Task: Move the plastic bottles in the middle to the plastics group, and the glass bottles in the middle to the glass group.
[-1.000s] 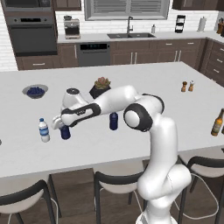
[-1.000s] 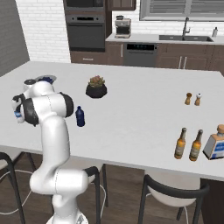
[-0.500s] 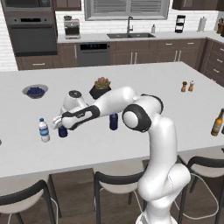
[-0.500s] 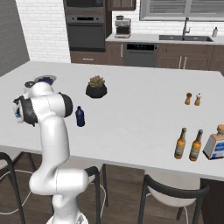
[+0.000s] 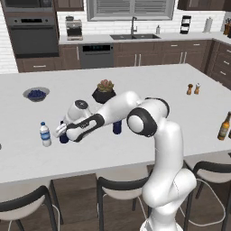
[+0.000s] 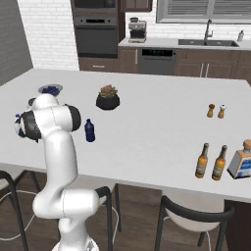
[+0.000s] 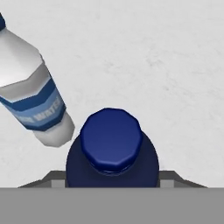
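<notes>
A squat navy-blue plastic bottle point(image 7: 111, 146) stands on the white island right beside the clear water bottle point(image 7: 35, 100) with the blue label band. My gripper point(image 7: 111, 180) comes down over it, its fingers against the bottle's sides, shut on it. In the left base view the gripper point(image 5: 63, 131) and this navy bottle point(image 5: 63, 138) sit just right of the water bottle point(image 5: 45, 134). A second navy bottle point(image 5: 117, 127) point(image 6: 89, 131) stands alone mid-counter. Two amber beer bottles point(image 6: 202, 161) point(image 6: 219, 163) stand together at the far right.
A dark pot with a plant point(image 5: 104, 92) and a bowl of blueberries point(image 5: 36, 94) stand behind the work area. Two small shakers point(image 6: 216, 111) sit at the back right. A square blue-labelled bottle point(image 6: 241, 164) stands beside the beer bottles. Stools line the island's near edge.
The hand has sunk a little and edged left with the navy bottle, closer to the water bottle. Nothing else has moved.
</notes>
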